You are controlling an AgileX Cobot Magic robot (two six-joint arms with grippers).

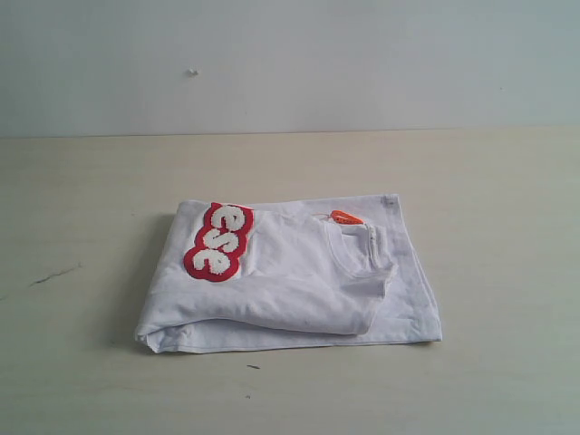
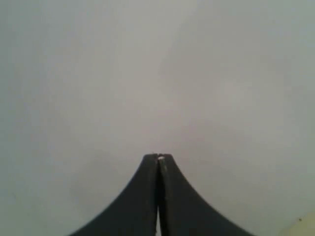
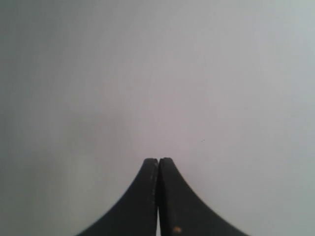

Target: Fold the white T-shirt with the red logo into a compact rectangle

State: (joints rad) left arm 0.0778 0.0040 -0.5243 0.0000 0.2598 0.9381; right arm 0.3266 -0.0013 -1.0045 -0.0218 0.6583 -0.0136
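The white T-shirt (image 1: 290, 276) lies folded in a rough rectangle on the beige table (image 1: 507, 227), in the middle of the exterior view. Its red logo (image 1: 218, 242) shows on the upper left of the bundle, and a small orange neck tag (image 1: 345, 217) sits by the collar toward the right. Neither arm appears in the exterior view. In the left wrist view my left gripper (image 2: 158, 157) is shut with nothing between its dark fingers, facing a plain grey surface. In the right wrist view my right gripper (image 3: 158, 160) is likewise shut and empty before a plain grey surface.
A pale wall (image 1: 290, 63) rises behind the table's far edge. A dark scuff mark (image 1: 53, 275) lies on the tabletop at the left, and a tiny dark speck (image 1: 253, 367) sits just in front of the shirt.
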